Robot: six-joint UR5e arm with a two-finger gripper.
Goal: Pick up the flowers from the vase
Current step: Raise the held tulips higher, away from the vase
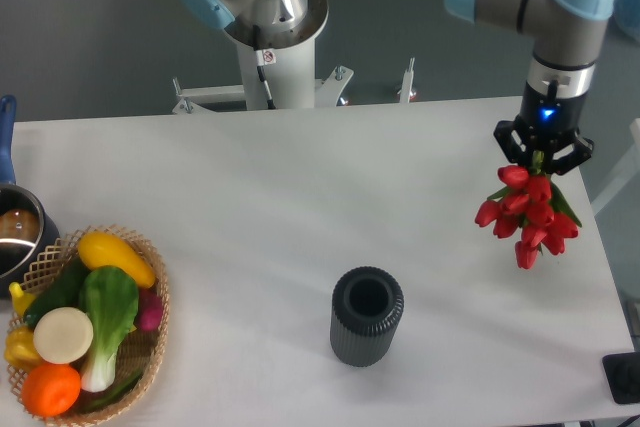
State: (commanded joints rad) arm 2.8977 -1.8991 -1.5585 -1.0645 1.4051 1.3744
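The flowers (527, 214), a bunch of red tulip buds with green leaves, hang over the right side of the table with their stems clamped in my gripper (542, 159), which is shut on them. The buds point downward and slightly toward the camera. The vase (367, 315), a short dark ribbed cylinder with an open, vacant round mouth, stands upright near the table's front centre, well to the left of and below the bunch in the picture. Nothing touches the vase.
A wicker basket (149, 280) of vegetables sits at the front left, with a metal pot (17, 229) behind it at the left edge. The arm's white base (270, 47) stands behind the table. The table's right edge runs just beside the flowers.
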